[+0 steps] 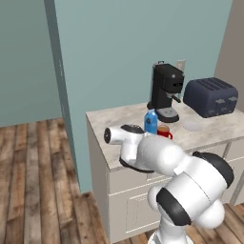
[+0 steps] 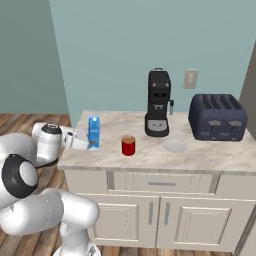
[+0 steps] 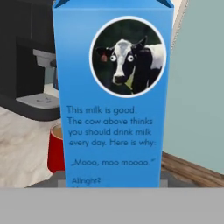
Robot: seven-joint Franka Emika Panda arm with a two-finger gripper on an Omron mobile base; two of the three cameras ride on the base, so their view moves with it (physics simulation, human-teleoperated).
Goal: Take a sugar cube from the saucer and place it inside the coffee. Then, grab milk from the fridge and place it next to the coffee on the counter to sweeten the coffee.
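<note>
We have the milk held upright in the air, at about nine o'clock from the coffee in the right base view and clearly apart from it. The saucer lies at three o'clock of the mug, below the black coffee machine, with the dark toaster farther right. The gripper sits at the carton's foot on its left side; its fingers are holding the carton, and the hand view puts the blue face with the cow picture right against the lens. In that view the red mug peeks out at eight o'clock of the carton.

We judge this to be the carrying of the milk toward the coffee. To finish well, we should make sure the base rests flat on the marble, part the fingers gently, then draw the hand straight back toward nine o'clock, away from the mug, so the tall carton is not tipped.
</note>
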